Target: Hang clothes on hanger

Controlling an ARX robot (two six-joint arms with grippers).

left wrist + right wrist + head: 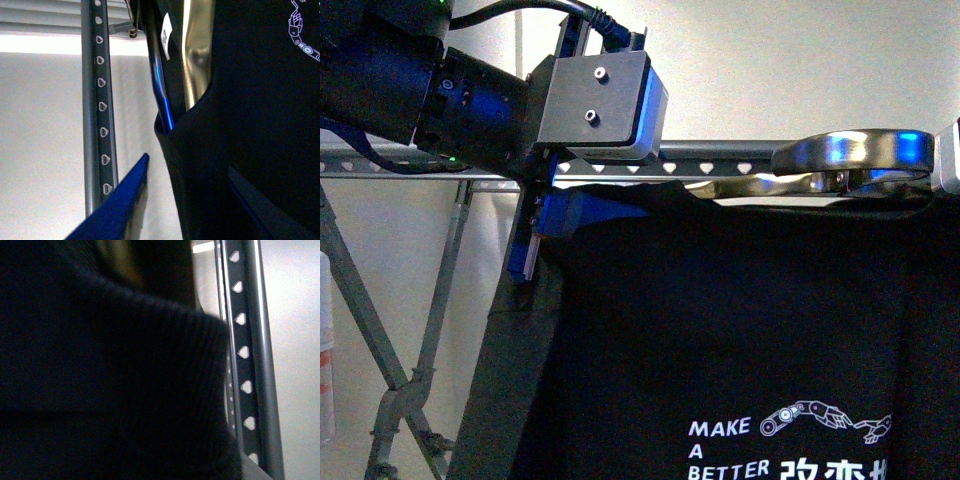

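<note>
Left claw (pixel 570 215) is up at the shirt's (pixel 720 330) top corner on my left side, just under the rail (pixel 720 165). Left wrist cam shows one blue finger (pixel 120 200) with a strip of wall between it and the shirt edge. The other finger doesn't read against the black cloth, so I can't tell if the jaws are apart or clamped. Right claw is hidden: its wrist cam is filled with black cloth close up, rail just beside it, so can't tell its state either. Shirt hangs flat in front of the rail, top edge at rail height, print (pixel 720 450) facing the front cam. A chrome piece (pixel 850 165) lies along the shirt's top on my right, against the rail. Left wrist cam also shows shiny metal inside the shirt's opening. Rack legs (pixel 420 330) cross below on my left.
</note>
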